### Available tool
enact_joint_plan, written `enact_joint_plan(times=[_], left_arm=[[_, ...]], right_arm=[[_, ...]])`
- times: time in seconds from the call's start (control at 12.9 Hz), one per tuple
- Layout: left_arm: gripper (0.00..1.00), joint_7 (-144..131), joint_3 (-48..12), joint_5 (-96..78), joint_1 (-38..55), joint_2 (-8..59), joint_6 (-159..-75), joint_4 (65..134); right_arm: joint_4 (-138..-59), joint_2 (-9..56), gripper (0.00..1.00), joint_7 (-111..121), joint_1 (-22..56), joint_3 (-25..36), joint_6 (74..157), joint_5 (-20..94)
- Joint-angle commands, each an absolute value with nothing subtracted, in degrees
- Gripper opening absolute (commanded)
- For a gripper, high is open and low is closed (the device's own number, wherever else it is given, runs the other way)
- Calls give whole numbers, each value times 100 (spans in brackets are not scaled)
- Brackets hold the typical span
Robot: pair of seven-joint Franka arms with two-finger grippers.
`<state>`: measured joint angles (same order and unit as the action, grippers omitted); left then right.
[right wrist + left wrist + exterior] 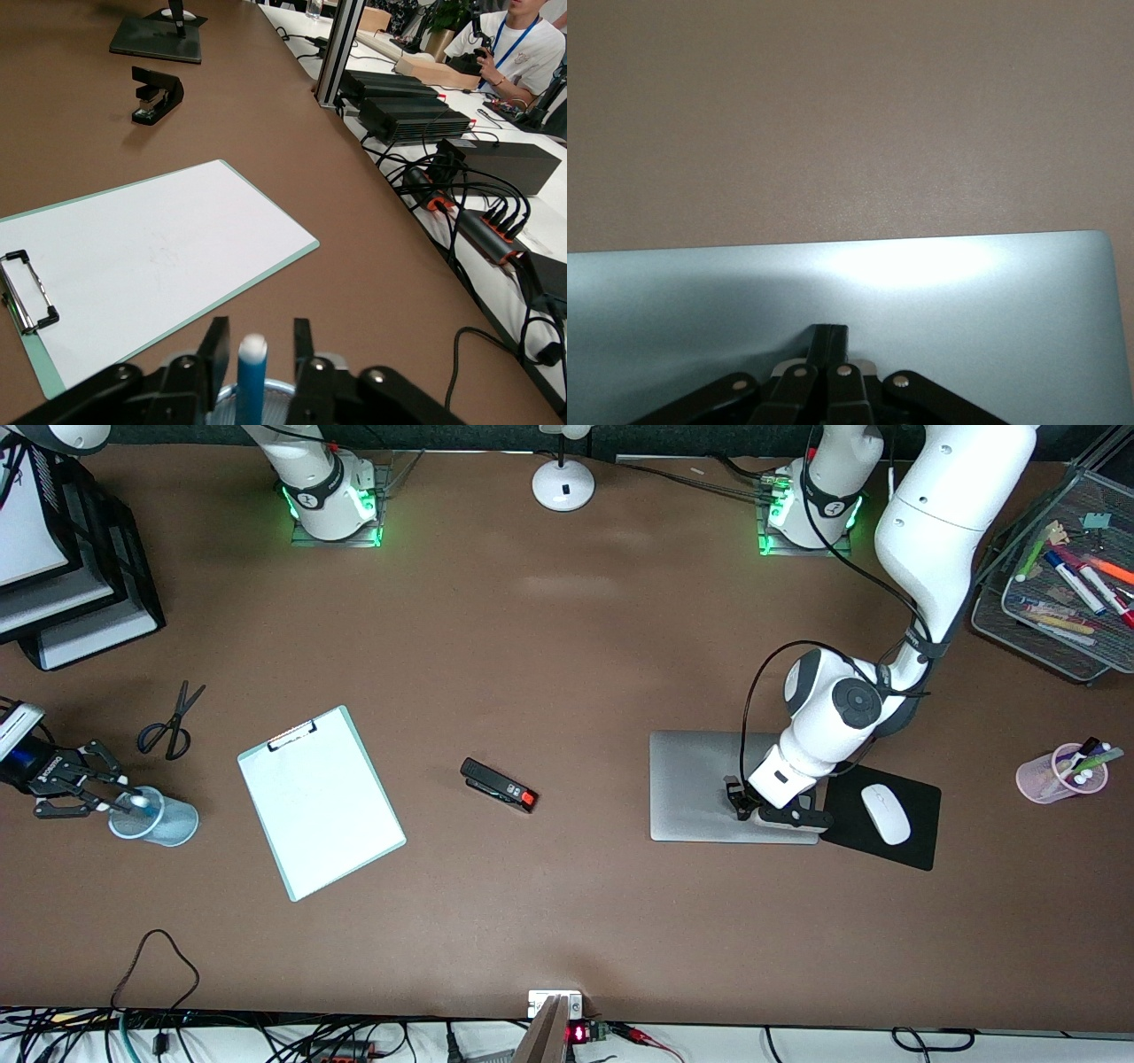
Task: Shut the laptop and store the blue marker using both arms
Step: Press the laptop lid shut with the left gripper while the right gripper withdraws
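Note:
The laptop (700, 779) lies closed and flat toward the left arm's end of the table; its silver lid fills the lower part of the left wrist view (966, 310). My left gripper (737, 799) is shut and empty, its tips (830, 336) down on the lid. The blue marker (137, 802) stands white tip up in a clear cup (164, 824) at the right arm's end. My right gripper (124, 797) is open just above the cup, one finger on each side of the marker (252, 376) with a gap on both sides.
A white clipboard (321, 802) and a black stapler (499, 785) lie between the cup and the laptop; scissors lie near the cup. A white mouse (886, 813) on a black pad sits beside the laptop. A marker cup (1067, 772) and mesh tray (997, 615) stand at the left arm's end.

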<state>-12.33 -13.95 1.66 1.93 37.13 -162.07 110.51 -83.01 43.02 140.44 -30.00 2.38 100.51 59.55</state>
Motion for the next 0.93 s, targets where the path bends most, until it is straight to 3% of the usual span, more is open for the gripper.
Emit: enact_joint_plan(times=[0.0,0.08,0.31,0.46,0.85], left_arm=[[0,-1292,-1327,308,255,3683,-16172,10934],[0,-1292,-1327,316,246,3630,-16146,10934],[0,-1283,-1327,316,246,3297,-15559,10916],[0,-1266,-1327,325,229,3060,-14718,10663],[0,-1248,-1345,325,228,2462,-13529,10600]], right_arm=[[-8130,4377,92,14019,-3085,176,9967,6082],[-8104,4360,100,14001,-3076,176,9958,6082],[-8086,4220,100,13589,-3024,167,9932,5995],[-8086,4000,100,13160,-2971,167,9923,5785],[-8103,3148,100,11202,-2515,158,9923,4538]])
